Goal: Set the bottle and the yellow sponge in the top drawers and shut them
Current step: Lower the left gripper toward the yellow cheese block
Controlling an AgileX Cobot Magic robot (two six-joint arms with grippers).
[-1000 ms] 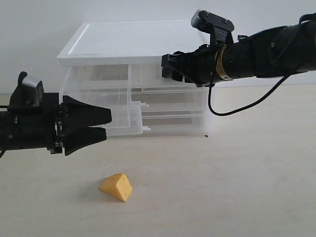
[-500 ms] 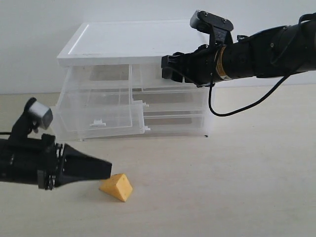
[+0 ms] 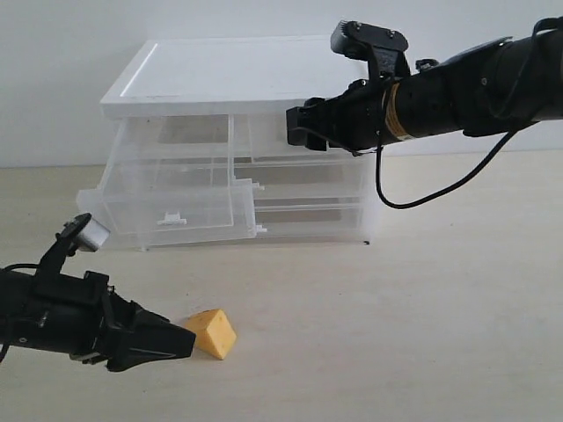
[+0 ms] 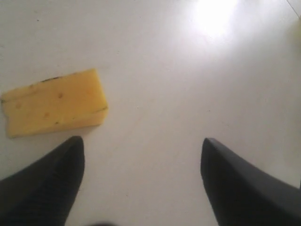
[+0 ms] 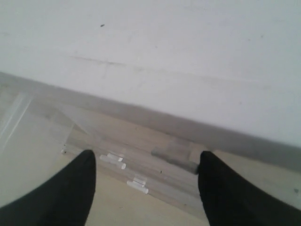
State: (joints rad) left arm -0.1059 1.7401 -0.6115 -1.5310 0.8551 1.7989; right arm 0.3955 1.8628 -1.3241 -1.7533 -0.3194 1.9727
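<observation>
Exterior view: my left tool [image 3: 183,343], jaws apart, is low over the table [image 3: 396,334], tips just beside the sponge [image 3: 211,332]. My right tool [image 3: 295,125], also apart, is high at the cabinet [image 3: 229,75] front.

Bright even light, table [image 4: 214,19] glare, soft wrist views

Behind your workspace you have a plain, pale grey-white wall [image 3: 70,53], evenly lit. It meets a light beige tabletop [image 3: 440,334] that fills the foreground. Towards the back of that surface, near the wall, stands a clear plastic cabinet [image 3: 237,75] with a flat white top. In the left wrist view you see a bright glare patch [image 4: 214,19] on the tabletop.
</observation>
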